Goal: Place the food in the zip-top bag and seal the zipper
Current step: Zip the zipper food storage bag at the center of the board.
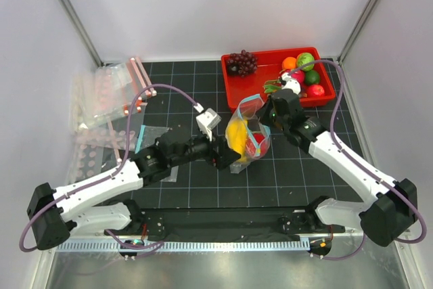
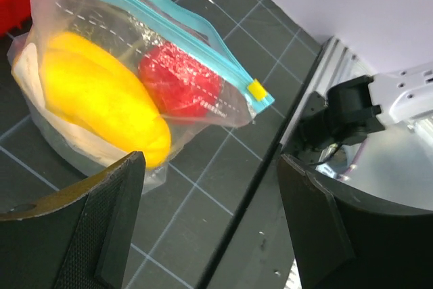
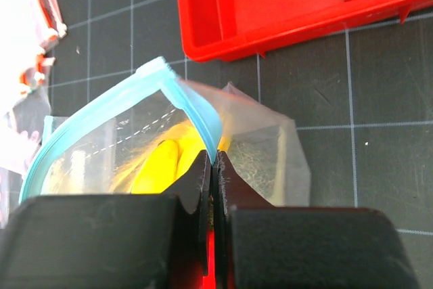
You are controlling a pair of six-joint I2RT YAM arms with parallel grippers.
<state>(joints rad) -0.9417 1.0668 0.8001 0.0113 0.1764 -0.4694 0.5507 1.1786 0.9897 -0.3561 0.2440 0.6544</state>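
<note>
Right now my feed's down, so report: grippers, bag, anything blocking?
Left gripper open beside bag. Right gripper shut on bag at zipper. Banana, red fruit inside; mouth part open. Nothing blocking.

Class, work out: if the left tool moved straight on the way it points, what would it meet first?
Most likely the zip-top bag, near the banana; the left tool's open jaws face it, though depth is unclear.

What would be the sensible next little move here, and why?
Probably the left end effector, open beside the bag, should move onto the teal strip and close on it. The banana and red fruit are inside, the mouth gapes, and the right end effector pinches the strip elsewhere, so pressing it shut looks due.
</note>
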